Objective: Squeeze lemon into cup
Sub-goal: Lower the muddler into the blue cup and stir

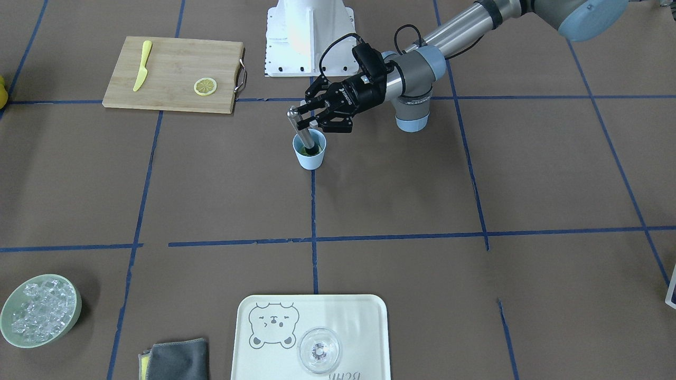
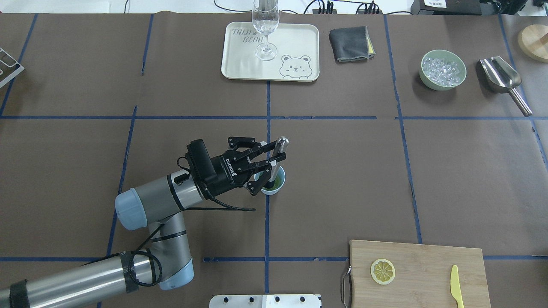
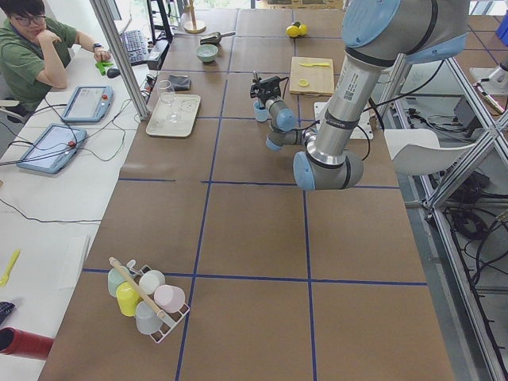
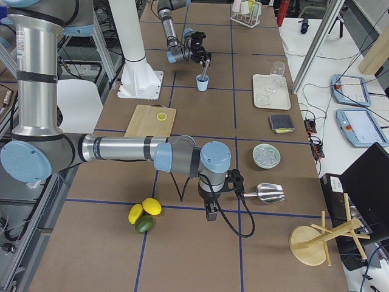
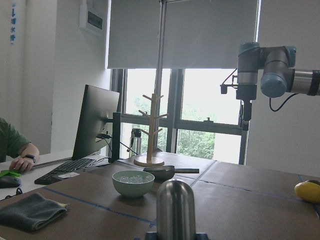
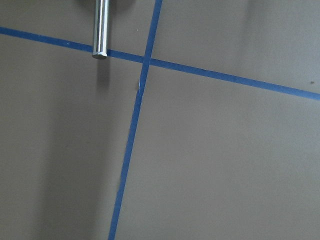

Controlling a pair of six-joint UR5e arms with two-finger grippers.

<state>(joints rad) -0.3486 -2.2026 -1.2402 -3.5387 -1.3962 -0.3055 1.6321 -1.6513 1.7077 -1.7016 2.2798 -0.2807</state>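
Observation:
The light-blue cup (image 1: 310, 154) stands near the table's middle, with something dark green inside it (image 2: 274, 185). My left gripper (image 1: 312, 119) is shut on a metal rod (image 2: 278, 155) that stands tilted in the cup; its rounded top shows in the left wrist view (image 5: 176, 210). One lemon slice (image 1: 205, 86) lies flat on the wooden cutting board (image 2: 424, 261), far from both grippers. My right gripper (image 4: 210, 212) hangs over the table's far right end near the metal scoop (image 4: 267, 193); I cannot tell whether it is open or shut.
A yellow knife (image 1: 142, 65) lies on the board. A tray (image 2: 239, 64) holds a wine glass (image 2: 266, 25). A grey cloth (image 2: 349, 43), a green bowl of ice (image 2: 442, 69) and the scoop (image 2: 501, 77) lie along the far edge. Whole citrus fruits (image 4: 144, 213) sit at the right end.

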